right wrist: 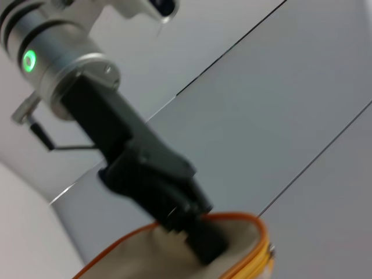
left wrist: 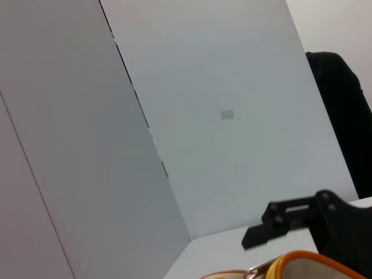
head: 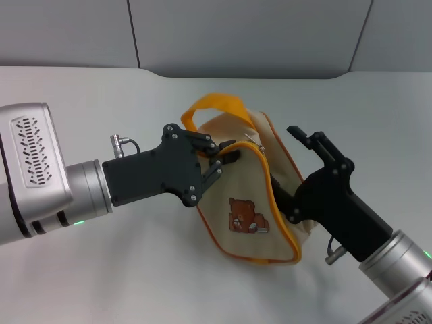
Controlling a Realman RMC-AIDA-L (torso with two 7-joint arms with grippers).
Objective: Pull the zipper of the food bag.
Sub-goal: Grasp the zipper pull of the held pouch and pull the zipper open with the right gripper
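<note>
One small boxy beige canvas food bag with orange piping (head: pixel 250 202) is lying at the centre of the head view, its long axis running from about 11 o'clock, where the orange loop handle (head: pixel 212 104) is arching, down to 5 o'clock, where the lower corner is pointing; the brown bear picture (head: pixel 244 217) is facing the camera on the near side panel. One yellow-orange zipper track (head: pixel 270 169) is curving along the bag's upper edge from the 12 o'clock end toward 5 o'clock, with a small silver pull tab (head: pixel 254 139) showing near the top. Two black grippers are working at the bag: the left gripper (head: pixel 226 160) is reaching in from 9 o'clock, its fingers pressed together on the bag's upper edge at the piping, while the right gripper (head: pixel 290 165) is coming in from 4 o'clock with its fingers spread, one raised above the bag and the other lying against its far side. The bag is resting on a plain white table (head: pixel 101 270), and pale grey wall panels (head: pixel 250 34) with dark seams are standing behind it at 12 o'clock.
</note>
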